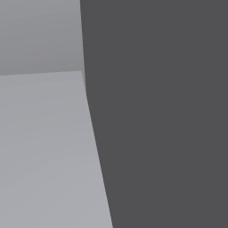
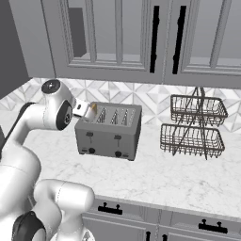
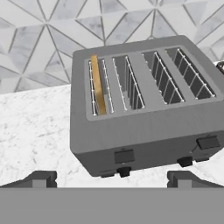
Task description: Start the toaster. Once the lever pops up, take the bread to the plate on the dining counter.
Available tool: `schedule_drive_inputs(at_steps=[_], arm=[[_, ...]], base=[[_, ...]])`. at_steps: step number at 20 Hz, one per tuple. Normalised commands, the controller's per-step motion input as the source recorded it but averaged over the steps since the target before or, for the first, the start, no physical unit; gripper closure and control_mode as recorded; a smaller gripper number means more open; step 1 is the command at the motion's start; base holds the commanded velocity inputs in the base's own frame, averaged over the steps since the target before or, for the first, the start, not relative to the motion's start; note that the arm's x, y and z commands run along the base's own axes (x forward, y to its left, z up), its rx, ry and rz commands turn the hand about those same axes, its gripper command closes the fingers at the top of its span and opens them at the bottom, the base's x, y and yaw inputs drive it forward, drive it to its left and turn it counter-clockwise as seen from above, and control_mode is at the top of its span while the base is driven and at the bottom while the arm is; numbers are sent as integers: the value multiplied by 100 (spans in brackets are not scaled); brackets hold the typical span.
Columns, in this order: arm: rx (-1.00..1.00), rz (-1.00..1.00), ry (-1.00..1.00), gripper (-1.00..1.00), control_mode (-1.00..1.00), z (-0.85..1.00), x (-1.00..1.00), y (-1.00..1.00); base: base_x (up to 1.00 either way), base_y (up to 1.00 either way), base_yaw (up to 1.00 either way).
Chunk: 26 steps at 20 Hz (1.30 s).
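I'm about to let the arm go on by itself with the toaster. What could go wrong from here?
1. The toaster has two levers: the left lever sits below the slot with the bread; pressing the right lever would miss it.
2. The open gripper hangs off the toaster's left end, so a push could shove the toaster aside.

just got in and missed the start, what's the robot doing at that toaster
The robot's hand hangs open in front of a grey four-slot toaster on the marble counter, holding nothing. A slice of bread sits in the toaster's end slot. Both levers are on the front face, toward the hand, which touches neither. A two-tier wire basket stands beside the toaster.
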Motion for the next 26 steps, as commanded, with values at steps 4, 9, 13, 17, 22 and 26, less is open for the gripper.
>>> schedule_drive_inputs(at_steps=[4, 9, 13, 17, 22, 26], arm=[[0, 0, 0, -100, -100, -33, 28, 0], [0, 0, -2, -100, -100, -35, 25, 0], [0, 0, -4, -100, -100, -26, 29, 0], [0, 0, -3, -100, -100, -20, 27, 0], [0, 0, -2, -100, -100, -15, 31, 0], [0, 0, 0, -100, -100, -7, 33, 0]], base=[[0, 0, 0], [0, 0, 0], [0, 0, 0], [0, 0, 0], [0, 0, 0], [0, 0, 0]])
